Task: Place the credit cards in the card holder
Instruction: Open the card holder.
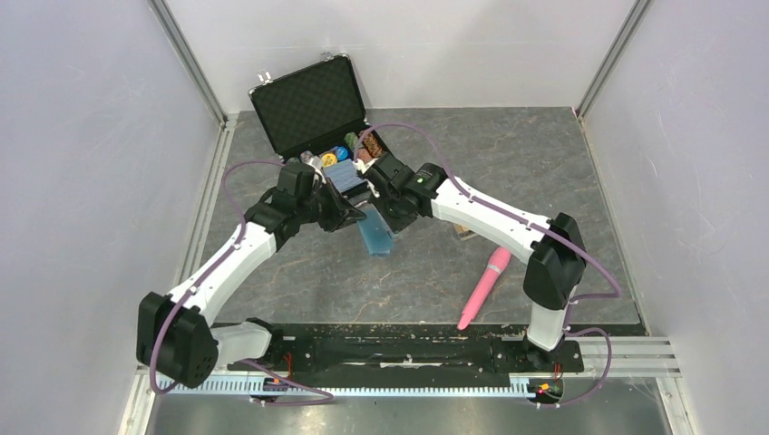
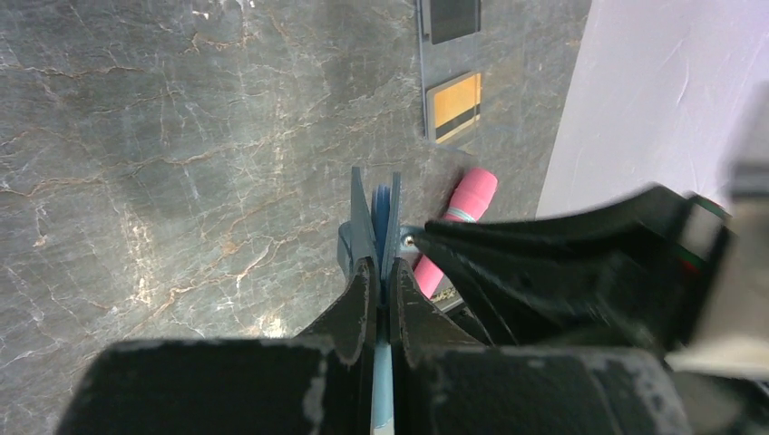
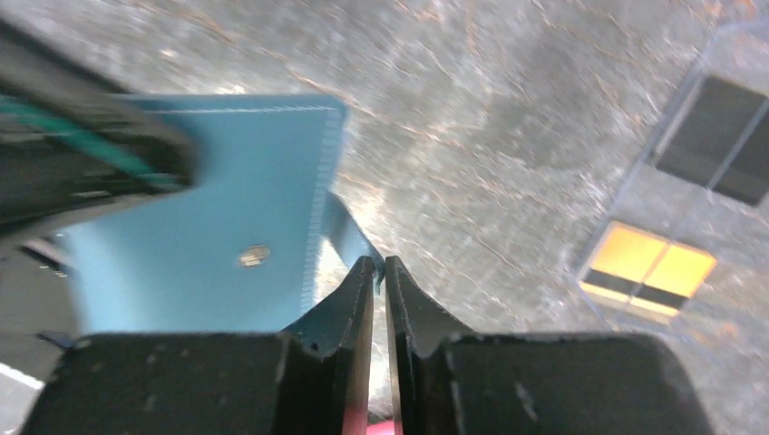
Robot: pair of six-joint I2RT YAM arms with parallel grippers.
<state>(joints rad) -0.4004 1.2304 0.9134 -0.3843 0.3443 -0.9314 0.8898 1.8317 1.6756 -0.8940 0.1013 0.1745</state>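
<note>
Left gripper (image 2: 381,272) is clamped on the card holder (image 3: 227,199) edge, right gripper (image 3: 379,267) pinching its strap, just nearside of the black briefcase (image 1: 308,107). Only the wrist cams clearly show the credit cards (image 2: 453,106), gold and black, in a clear box (image 3: 635,195).

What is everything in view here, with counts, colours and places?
card holder: one, teal-blue, near the table centre, between both grippers.
credit cards: at least two showing, one gold-orange and one black, inside the clear box.
clear box: one, transparent, on the table by the right forearm.
pink stick: one, pink, cylindrical, on the near right of the table.
briefcase: one, black, open, far left.
poker chips: several, mixed colours, in the briefcase.
table: one, grey marbled.
left gripper: black, jaws shut on the holder's edge.
right gripper: black, jaws apparently shut on the holder's flap.
</note>
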